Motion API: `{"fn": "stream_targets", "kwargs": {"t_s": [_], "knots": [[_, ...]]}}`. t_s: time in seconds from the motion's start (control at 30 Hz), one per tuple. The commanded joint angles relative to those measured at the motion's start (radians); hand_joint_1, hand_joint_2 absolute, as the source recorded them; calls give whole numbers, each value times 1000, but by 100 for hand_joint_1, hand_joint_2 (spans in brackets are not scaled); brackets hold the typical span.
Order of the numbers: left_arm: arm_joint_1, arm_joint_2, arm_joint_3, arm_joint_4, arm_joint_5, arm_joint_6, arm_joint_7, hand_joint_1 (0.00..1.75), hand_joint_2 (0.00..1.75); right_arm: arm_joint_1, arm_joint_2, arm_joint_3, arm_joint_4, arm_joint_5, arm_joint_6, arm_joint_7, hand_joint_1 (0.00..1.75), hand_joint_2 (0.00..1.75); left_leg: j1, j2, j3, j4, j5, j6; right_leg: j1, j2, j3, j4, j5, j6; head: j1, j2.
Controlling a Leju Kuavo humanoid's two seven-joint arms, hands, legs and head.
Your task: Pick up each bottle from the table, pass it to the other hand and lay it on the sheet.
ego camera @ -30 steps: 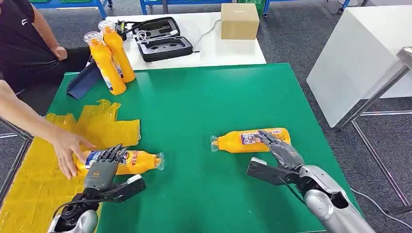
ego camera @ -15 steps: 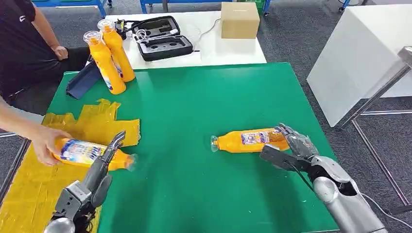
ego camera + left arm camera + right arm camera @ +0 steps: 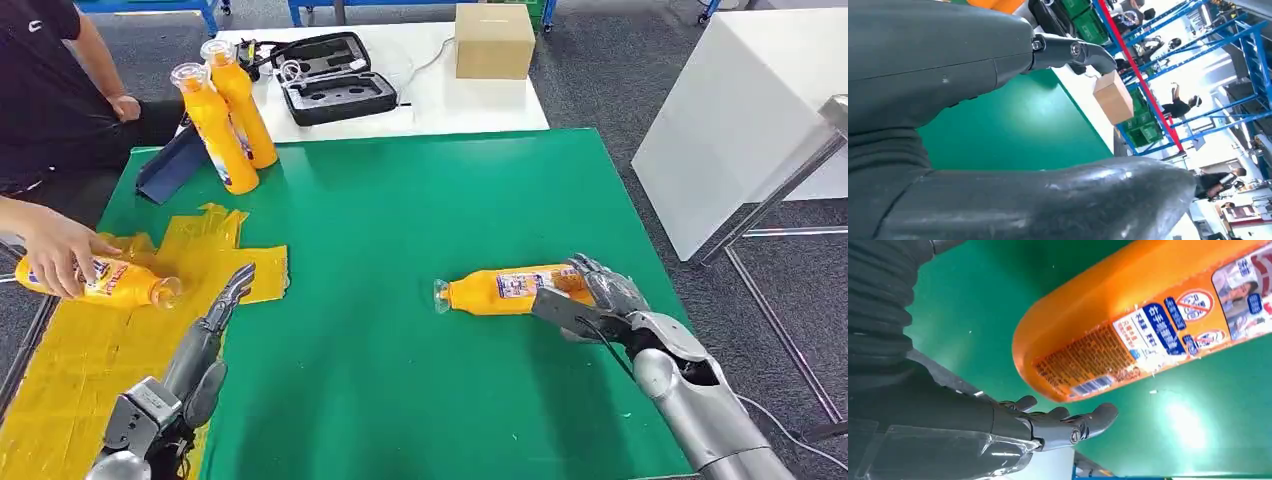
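Observation:
An orange bottle (image 3: 515,288) lies on its side on the green table (image 3: 400,220), cap end pointing left. My right hand (image 3: 592,295) is at its base end with fingers spread around it; the right wrist view shows the bottle (image 3: 1143,325) close above my fingers (image 3: 1063,422), not gripped. My left hand (image 3: 215,320) is open, fingers stretched out at the edge of the yellow sheet (image 3: 80,350). A person's hand (image 3: 60,250) holds another orange bottle (image 3: 100,282) over the sheet's left side. Two more orange bottles (image 3: 225,115) stand upright at the far left.
A person sits at the far left. A dark blue holder (image 3: 170,165) lies by the upright bottles. Beyond the green table a white table carries a black case (image 3: 335,80) and a cardboard box (image 3: 492,42). A white cabinet (image 3: 740,110) stands to the right.
The person has taken the bottle from my left hand and carried it left over the sheet. My left hand has let go and pulled back. My right hand has moved to the lying bottle's base.

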Motion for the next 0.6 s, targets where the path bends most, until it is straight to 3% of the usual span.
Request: {"fn": "stream_targets", "kwargs": {"t_s": [0.03, 0.3, 0.6], "knots": [[-7, -4, -8, 21, 1, 0, 2, 0, 0, -54, 27, 25, 85, 0, 3, 1, 0, 175, 0, 3, 1, 0, 0, 0, 0, 1, 1, -1, 1, 0, 0, 0], [-18, -5, -14, 21, 2, -1, 5, 0, 0, -73, 44, 37, 92, 6, 6, 5, 0, 175, 1, 4, 2, 0, -1, -1, 1, 2, 1, -1, 1, 0, 0, 0], [-62, 2, -44, 39, 31, -16, 25, 0, 0, -221, 138, 180, 223, 55, 28, 21, 0, 175, 1, 7, 1, 0, 0, -1, 1, 5, 0, -1, 2, 0, 0, 0]]}}
